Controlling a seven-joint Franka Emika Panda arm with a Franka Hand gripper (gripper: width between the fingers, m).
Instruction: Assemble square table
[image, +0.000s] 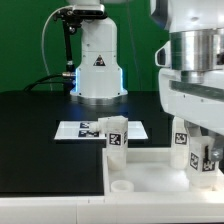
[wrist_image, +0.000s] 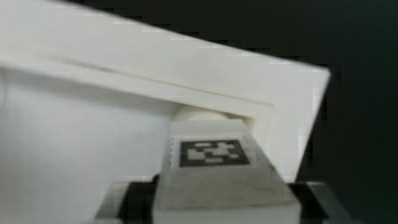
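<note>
The square table's white slab (image: 150, 178) lies flat at the front, with a round corner hole (image: 122, 186) near its left edge. It fills much of the wrist view (wrist_image: 107, 110). My gripper (image: 197, 142) is over the slab's right side and is shut on a white tagged leg (image: 190, 140), held upright. In the wrist view the leg (wrist_image: 217, 155) sits between the two dark fingers (wrist_image: 128, 200), its tag facing the camera. Another tagged leg (image: 115, 136) stands upright just inside the slab's far left corner. A third tagged leg stands near the slab's far right, just behind my gripper.
The marker board (image: 88, 129) lies on the black table behind the left standing leg. The arm's white base (image: 98, 65) stands at the back with a cable to its left. A raised white rim (image: 106, 165) borders the slab's far and left sides.
</note>
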